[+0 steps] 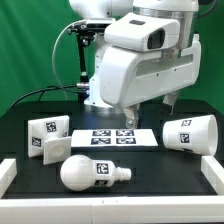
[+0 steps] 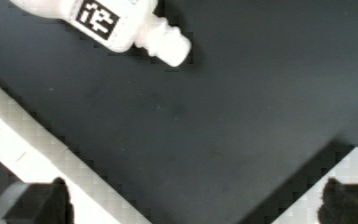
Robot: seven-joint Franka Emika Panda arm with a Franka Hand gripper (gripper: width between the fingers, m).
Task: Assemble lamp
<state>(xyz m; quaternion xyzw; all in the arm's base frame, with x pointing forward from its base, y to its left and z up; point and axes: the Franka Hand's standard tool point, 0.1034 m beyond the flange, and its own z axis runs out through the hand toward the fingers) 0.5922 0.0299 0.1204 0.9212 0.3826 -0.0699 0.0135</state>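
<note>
One base [image 1: 47, 133], one bulb [image 1: 95, 172], one shade [image 1: 190, 133] lying apart on desk [image 1: 160, 178]; hand [image 2: 197, 205] spread wide, empty, touching nothing.

Three loose white plastic pieces, all apart on the black bench [image 1: 150, 165], nothing joined yet. Boxy square base [image 1: 47, 134] over at the exterior view's left, sitting a bit skewed, black-and-white tags on its faces. Round bulb [image 1: 92, 174] lying on its side nearest the camera, narrow neck pointing toward the exterior view's right, tag on the belly. Tapered cup-like shade [image 1: 190, 133] tipped on its side at the exterior view's right, tag showing.
</note>
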